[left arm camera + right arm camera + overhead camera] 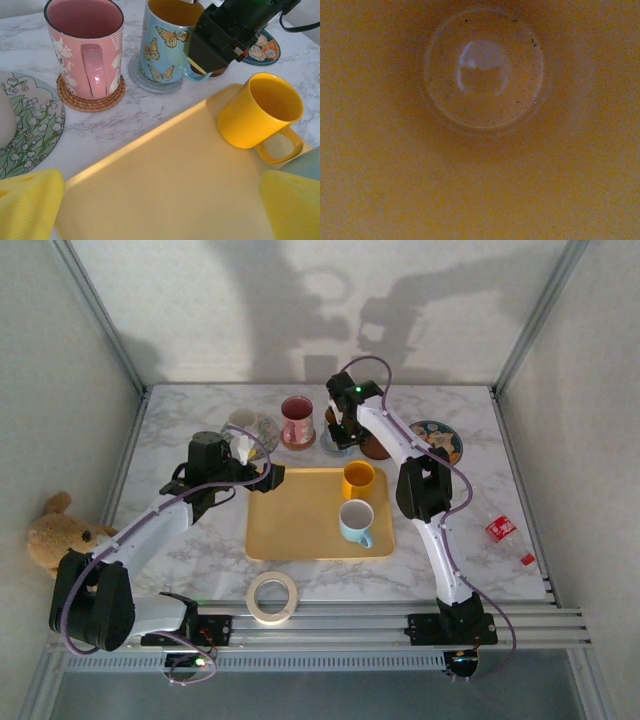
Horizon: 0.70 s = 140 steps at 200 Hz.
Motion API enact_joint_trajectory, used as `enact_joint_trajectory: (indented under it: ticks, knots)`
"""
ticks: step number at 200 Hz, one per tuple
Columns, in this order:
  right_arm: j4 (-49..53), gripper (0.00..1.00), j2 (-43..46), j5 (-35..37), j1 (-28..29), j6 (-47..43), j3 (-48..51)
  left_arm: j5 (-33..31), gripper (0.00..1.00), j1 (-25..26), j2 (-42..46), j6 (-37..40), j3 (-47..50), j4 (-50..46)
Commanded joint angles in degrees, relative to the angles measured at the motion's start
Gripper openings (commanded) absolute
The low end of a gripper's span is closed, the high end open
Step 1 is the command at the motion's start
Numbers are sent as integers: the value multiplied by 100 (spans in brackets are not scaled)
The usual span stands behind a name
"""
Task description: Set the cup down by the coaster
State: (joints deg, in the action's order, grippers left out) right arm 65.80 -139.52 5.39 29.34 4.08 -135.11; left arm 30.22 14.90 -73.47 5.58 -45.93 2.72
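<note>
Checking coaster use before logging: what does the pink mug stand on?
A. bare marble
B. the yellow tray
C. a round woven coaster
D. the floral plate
C: in the left wrist view the pink mug sits on the woven coaster, outside the tray.

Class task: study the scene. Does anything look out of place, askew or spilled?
A brown plush teddy bear sits slumped off the left edge of the marble table, a toy unrelated to the table setting. A small red-and-white item lies near the right edge, too small to identify. No spill is visible.
</note>
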Motion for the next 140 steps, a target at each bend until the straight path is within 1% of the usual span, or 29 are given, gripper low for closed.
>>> enact_joint_trajectory:
  ticks: [1, 60, 111, 140]
  knots:
    - [-290, 0, 42, -49, 6, 119, -104, 10, 100, 13, 149, 92, -92, -142]
    - [-347, 1, 22, -78, 6, 146, -91, -8, 100, 13, 211, 101, -65, -175]
    - [-349, 6, 48, -64, 4, 196, 85, -16, 100, 13, 205, 110, -55, -185]
    - [-330, 11, 85, -29, 2, 225, 116, -1, 100, 15, 193, 100, -48, -178]
